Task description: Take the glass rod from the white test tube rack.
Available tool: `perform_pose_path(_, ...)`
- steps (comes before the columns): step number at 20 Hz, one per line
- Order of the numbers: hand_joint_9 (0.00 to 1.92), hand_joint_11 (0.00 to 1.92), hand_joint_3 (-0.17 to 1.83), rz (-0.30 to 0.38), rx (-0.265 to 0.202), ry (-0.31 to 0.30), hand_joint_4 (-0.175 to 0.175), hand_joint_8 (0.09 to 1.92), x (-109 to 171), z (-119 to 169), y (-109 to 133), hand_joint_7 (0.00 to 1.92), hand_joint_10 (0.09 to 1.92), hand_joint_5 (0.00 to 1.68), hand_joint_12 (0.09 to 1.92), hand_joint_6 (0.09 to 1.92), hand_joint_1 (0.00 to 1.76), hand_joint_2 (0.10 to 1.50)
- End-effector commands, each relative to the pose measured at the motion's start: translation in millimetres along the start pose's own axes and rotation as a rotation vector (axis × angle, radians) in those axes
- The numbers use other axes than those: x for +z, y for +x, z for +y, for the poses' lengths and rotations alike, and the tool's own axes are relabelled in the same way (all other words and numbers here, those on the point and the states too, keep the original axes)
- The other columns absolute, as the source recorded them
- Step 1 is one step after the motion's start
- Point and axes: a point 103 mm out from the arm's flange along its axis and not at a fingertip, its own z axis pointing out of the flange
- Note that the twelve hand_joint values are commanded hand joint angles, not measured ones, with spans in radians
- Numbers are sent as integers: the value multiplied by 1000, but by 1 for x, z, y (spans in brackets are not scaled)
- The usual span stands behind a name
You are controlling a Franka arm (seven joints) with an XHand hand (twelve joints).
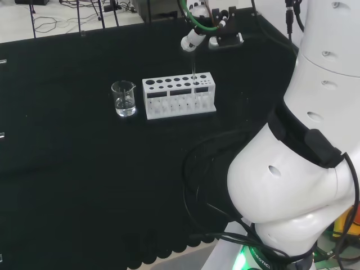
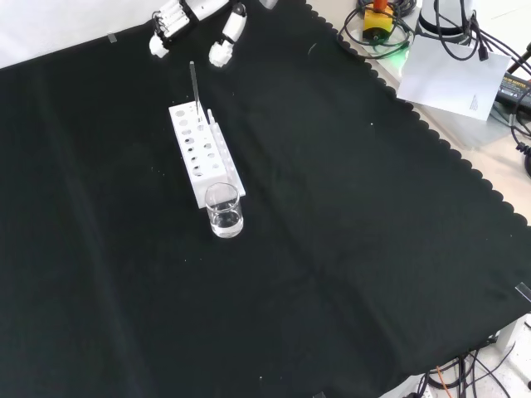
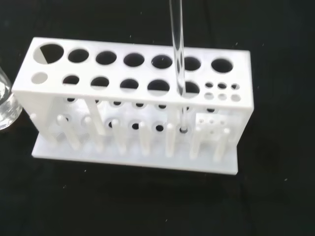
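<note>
1. The white test tube rack (image 1: 179, 97) sits on the black-clothed tabletop (image 1: 84, 169), toward the far edge in the head view and nearer the top left corner in the front view.
2. The glass rod (image 3: 178, 59) stands upright in one of the rack's holes, near the end of the rack with the cluster of small holes. In the wrist view its lower end reaches down through the top plate to the lower plate.
3. In the front view the rod (image 2: 192, 81) shows as a thin dark line rising from the rack's far end (image 2: 205, 151).
4. The hand (image 2: 195, 21) hovers above that end of the rack, its white fingertips pointing down either side of the rod's top. The fingers are open and neither touch the rod nor are closed on it.
5. In the head view a fingertip (image 1: 189, 42) hangs just above the rod's top, over the rack's right end.
6. A small clear glass beaker (image 1: 124, 98) stands just beside the rack's other end, apart from it by a narrow gap.
</note>
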Motion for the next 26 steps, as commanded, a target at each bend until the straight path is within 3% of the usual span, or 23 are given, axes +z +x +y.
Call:
perform_pose_path(1,272,0,-175,40,-9,9,-134,899,12,4,-4,11,951,0,1408,87,678,1147)
perform_pose_path(10,532,188,-175,65,-34,-22,-154,995,13,8,4,241,965,17,1421,87,719,1208)
perform_pose_path(19,754,354,-175,89,-35,-16,-175,1025,19,12,1,535,989,282,1401,87,773,1226)
perform_pose_path(23,769,438,-175,91,-24,-9,-175,1014,20,13,-2,472,990,370,1385,123,777,1229)
perform_pose_path(26,763,465,-175,103,-27,-4,-173,1012,21,13,-4,423,994,361,1375,368,782,1231)
